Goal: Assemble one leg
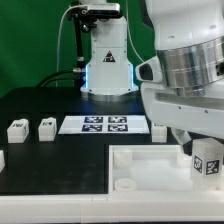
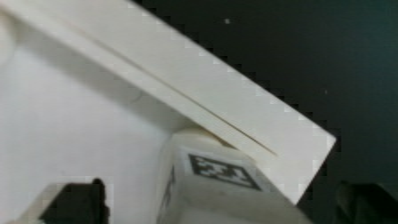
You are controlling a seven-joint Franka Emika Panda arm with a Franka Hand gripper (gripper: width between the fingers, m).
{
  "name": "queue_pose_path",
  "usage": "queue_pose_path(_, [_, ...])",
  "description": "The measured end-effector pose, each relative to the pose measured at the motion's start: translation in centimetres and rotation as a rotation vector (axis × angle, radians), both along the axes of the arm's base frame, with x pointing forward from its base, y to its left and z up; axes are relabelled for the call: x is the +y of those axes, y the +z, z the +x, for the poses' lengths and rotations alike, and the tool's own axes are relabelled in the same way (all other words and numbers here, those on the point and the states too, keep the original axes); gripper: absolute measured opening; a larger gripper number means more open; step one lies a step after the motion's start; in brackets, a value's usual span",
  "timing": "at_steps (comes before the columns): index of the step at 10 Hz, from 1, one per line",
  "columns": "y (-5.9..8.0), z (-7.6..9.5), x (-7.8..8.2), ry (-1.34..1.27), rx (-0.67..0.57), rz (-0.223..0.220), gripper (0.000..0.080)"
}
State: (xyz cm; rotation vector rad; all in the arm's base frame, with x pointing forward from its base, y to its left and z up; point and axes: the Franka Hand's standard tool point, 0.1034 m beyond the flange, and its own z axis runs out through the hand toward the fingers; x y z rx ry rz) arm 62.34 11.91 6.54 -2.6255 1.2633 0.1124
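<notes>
Leg (image 1: 207, 160) sits at about 4 o'clock in the exterior view, tag facing out, over the white tray (image 1: 150, 165) and right under the arm's wrist. Hand (image 2: 151, 205) seems open around the leg (image 2: 222, 175), dark fingers (image 2: 71, 205) flanking it. Two spare legs (image 1: 17, 128) (image 1: 46, 126) at 9 o'clock on the black bench (image 1: 40, 105), marker board (image 1: 105, 124) between them and the arm.

Soft, low-resolution views; glaring whites against dark table (image 1: 40, 105).
</notes>
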Motion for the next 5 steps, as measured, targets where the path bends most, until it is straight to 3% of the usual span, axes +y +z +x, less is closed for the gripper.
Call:
queue_pose_path(2, [0.01, 0.06, -0.16, 0.192, -0.046, -0.017, 0.0648])
queue_pose_path(3, [0.09, 0.26, -0.48, 0.368, -0.085, -0.056, 0.0649])
queue_pose_path(5, [0.11, 0.29, -0.28, 0.643, -0.138, -0.095, 0.0649])
